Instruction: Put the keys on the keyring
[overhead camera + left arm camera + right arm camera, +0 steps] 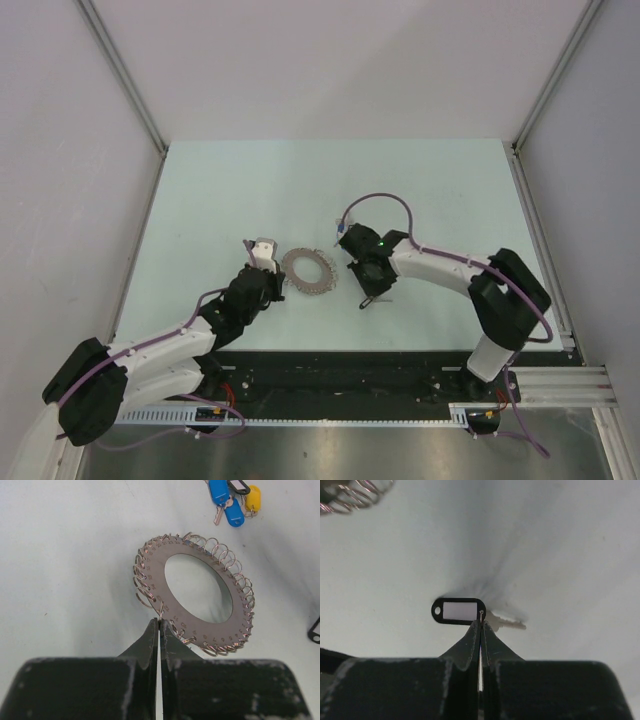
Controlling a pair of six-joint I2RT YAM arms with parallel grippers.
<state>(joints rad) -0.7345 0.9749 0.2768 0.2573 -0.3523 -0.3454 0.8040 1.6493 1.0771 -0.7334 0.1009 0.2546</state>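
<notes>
On the pale matte table, the wide silvery-grey, donut-shaped keyring, rimmed with small wire loops, lies near the middle between the two arms. The left gripper has its jaws pressed together on one wire loop at the ring's near edge, seemingly to steady it. Beyond the ring lies a cluster of small metal keys with blue and yellow plastic heads, untouched. Apart from them, the right gripper is pinched tight where a black-rimmed oval tag joins its small silver key. The threading step looks barely begun: the right arm must next carry that key to the held rim and work it onto a loop, which calls for fine alignment.
</notes>
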